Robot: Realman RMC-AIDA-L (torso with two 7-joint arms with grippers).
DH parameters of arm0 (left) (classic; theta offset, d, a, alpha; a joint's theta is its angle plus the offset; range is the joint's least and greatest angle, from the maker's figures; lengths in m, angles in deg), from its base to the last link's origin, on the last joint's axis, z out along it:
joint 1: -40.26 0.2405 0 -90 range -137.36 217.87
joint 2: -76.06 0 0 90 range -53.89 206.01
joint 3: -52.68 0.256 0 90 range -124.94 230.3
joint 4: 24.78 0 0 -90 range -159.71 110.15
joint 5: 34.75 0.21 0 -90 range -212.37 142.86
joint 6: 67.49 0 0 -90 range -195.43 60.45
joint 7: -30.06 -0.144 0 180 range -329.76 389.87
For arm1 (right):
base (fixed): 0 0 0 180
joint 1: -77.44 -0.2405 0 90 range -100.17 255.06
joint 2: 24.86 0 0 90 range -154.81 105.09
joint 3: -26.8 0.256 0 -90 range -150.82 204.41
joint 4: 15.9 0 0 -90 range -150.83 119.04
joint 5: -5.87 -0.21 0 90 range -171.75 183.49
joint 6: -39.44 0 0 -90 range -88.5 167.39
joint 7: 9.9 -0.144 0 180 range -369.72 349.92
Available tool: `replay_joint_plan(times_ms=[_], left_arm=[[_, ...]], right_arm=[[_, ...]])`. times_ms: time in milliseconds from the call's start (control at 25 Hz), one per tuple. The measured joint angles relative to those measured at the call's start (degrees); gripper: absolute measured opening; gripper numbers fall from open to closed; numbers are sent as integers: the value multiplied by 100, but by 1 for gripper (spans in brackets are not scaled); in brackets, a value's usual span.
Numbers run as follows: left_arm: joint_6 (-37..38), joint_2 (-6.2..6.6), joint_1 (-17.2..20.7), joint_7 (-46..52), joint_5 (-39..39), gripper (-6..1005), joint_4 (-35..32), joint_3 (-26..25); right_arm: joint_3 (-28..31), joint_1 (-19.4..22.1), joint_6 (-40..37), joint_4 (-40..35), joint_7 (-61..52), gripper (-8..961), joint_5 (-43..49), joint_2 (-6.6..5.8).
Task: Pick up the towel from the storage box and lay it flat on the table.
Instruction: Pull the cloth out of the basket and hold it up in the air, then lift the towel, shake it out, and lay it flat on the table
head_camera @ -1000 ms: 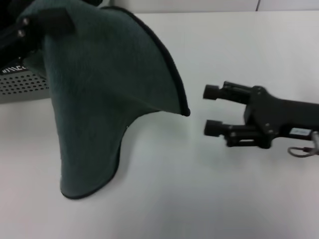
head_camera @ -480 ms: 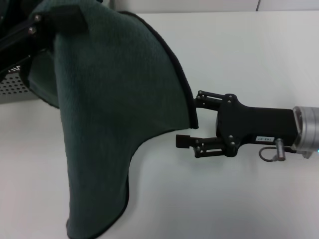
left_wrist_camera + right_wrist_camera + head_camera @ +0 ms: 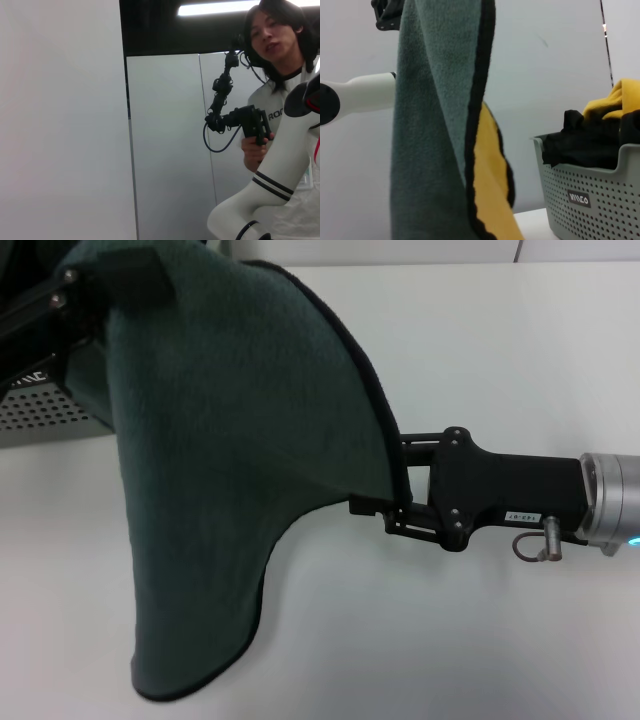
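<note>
Between the right gripper's [image 3: 385,505] spread fingers, the towel's [image 3: 230,470] hem is hanging; pinching squarely there is best.

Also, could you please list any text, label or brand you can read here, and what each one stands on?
White letters on the storage box black label: too blurred to read.
"RO", cut off by the robot's arm: on the person's shirt.
Small white sticker on the right claw: too small to read.
</note>
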Motion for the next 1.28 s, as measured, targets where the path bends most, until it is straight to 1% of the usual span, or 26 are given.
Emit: replay_joint_plan(times_ms=[280, 480, 600, 840, 960, 1080, 1160, 1200, 1280], left_arm=[[-1, 4, 1, -5, 10, 42, 7, 1], [-7, 6, 21, -12, 29, 44, 32, -23], [-9, 6, 43, -24, 31, 46, 36, -32], [-11, -13, 101, -130, 45, 49, 156, -46], [-18, -100, 193, -484, 69, 50, 440, -55], [-22, -330, 417, -1316, 243, 52, 910, -54], [-22, -462, 537, -1804, 397, 53, 1116, -53], [-22, -546, 600, -2141, 498, 53, 1229, -53], [-22, -669, 710, -2649, 623, 54, 1387, -39]], right_arm=[[1, 55, -17, -52, 256, 301, -10, 18], [51, 190, -47, -145, 546, 166, -16, 58], [135, 312, -57, -264, 657, 124, 0, 65], [246, 370, -141, -292, 730, 39, -8, 58], [656, 505, -315, -379, 774, 11, -2, 52], [1023, 609, -374, -632, 722, 11, 2, -18], [1301, 625, -376, -862, 601, 11, 4, -64], [1425, 621, -374, -964, 540, 11, 5, -78], [1715, 589, -332, -1220, 374, 11, 10, -97]])
